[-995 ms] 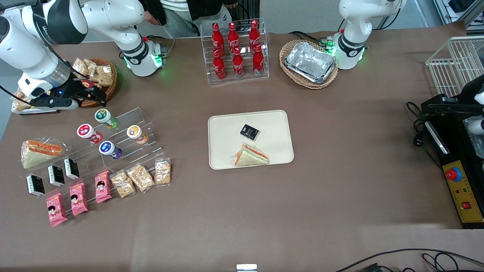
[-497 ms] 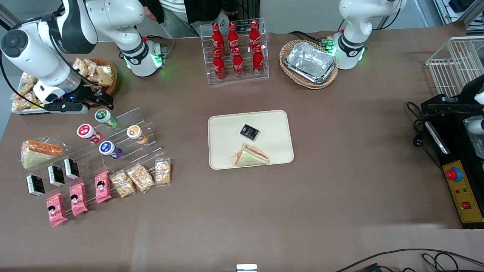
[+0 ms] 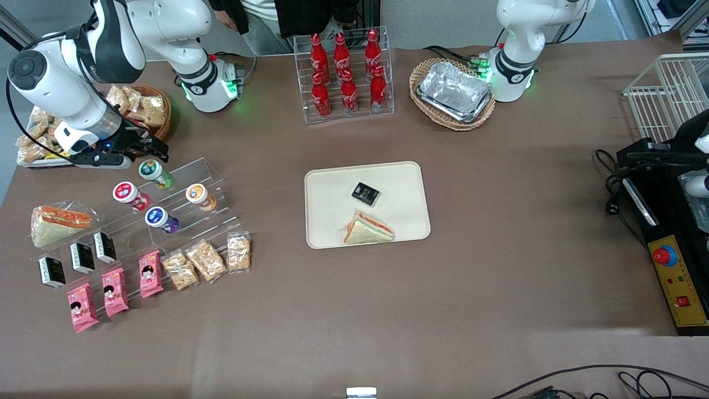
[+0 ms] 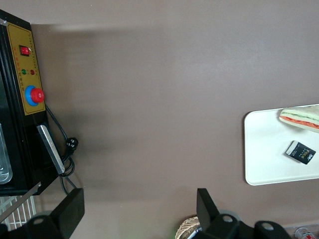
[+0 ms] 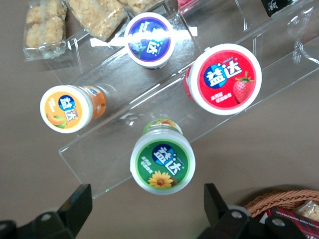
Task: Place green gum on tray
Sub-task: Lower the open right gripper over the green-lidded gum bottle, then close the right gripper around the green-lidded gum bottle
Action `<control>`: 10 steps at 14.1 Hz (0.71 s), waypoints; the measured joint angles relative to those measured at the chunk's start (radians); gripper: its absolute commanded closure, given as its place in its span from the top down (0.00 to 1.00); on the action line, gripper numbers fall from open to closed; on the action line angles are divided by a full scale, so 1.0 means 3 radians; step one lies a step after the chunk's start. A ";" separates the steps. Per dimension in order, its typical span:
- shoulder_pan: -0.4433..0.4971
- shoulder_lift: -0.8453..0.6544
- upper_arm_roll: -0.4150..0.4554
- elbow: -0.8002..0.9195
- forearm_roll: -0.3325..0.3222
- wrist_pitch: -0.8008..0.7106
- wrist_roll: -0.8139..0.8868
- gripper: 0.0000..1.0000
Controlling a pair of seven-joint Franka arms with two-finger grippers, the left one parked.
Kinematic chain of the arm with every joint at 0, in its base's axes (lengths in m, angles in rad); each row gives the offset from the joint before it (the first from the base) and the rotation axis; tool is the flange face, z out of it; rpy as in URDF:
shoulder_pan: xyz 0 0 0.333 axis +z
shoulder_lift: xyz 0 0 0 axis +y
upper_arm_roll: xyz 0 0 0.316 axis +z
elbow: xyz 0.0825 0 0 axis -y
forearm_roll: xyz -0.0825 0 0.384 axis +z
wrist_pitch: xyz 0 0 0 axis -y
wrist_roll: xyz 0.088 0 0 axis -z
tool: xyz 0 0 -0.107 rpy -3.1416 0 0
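The green gum point(image 3: 153, 171) is a small canister with a green-labelled white lid, standing on the top step of a clear acrylic riser point(image 3: 183, 202). It also shows in the right wrist view point(image 5: 162, 160). My right gripper point(image 3: 143, 149) hovers just above it, a little farther from the front camera; in the wrist view the gripper point(image 5: 147, 206) is open and empty, its fingers wide apart beside the lid. The cream tray point(image 3: 327, 188) lies at the table's middle and holds a wrapped sandwich point(image 3: 367, 228) and a small black packet point(image 3: 365, 193).
Red-lidded point(image 3: 126, 193), orange-lidded point(image 3: 197, 194) and purple point(image 3: 159, 218) canisters share the riser. Snack packets, black boxes and a sandwich point(image 3: 58, 221) lie nearer the front camera. A wicker basket of snacks point(image 3: 145, 111) sits by the gripper. Cola bottles point(image 3: 343, 72) and foil trays point(image 3: 454, 91) stand farther back.
My right arm has lowered, bringing the gripper, still beside the snack basket, closer to the green gum. Nothing else moved.
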 measured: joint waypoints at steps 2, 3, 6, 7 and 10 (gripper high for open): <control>0.0000 0.0028 0.0001 -0.0002 0.0000 0.0005 0.0077 1.00; 0.0001 0.0051 0.0001 -0.0002 0.0000 0.0014 0.0103 1.00; 0.0001 0.0110 0.0002 -0.0002 0.0000 0.0031 0.0115 1.00; 0.0001 0.0121 0.0002 -0.0002 0.0000 0.0035 0.0117 1.00; 0.0001 0.0152 0.0001 -0.0002 0.0000 0.0080 0.0121 1.00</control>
